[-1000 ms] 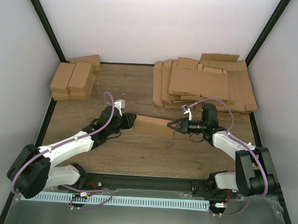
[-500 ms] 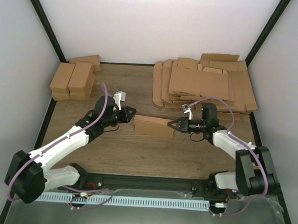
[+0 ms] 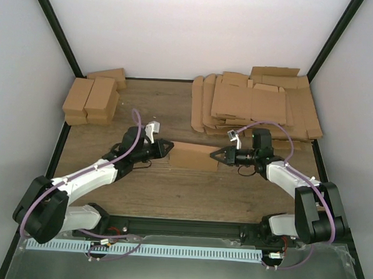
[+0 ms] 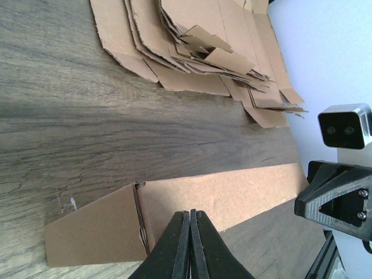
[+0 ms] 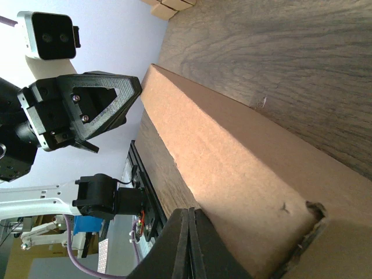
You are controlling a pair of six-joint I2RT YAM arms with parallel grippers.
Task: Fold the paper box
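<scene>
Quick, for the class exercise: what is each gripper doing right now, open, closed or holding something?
Left gripper: fingers closed, nothing between them, tips at the paper box.
Right gripper: fingers closed, nothing between them, beside the box.

I'm seeing the left arm (image 3: 87,177) and right arm (image 3: 283,176) wearing white shells over black joints, a lilac cable (image 3: 135,121) trailing along each above the table (image 3: 183,195); the left gripper (image 3: 169,148) is showing black triangular fingers (image 5: 96,104) with small screws, a white camera block (image 5: 49,36) riding on its wrist
</scene>
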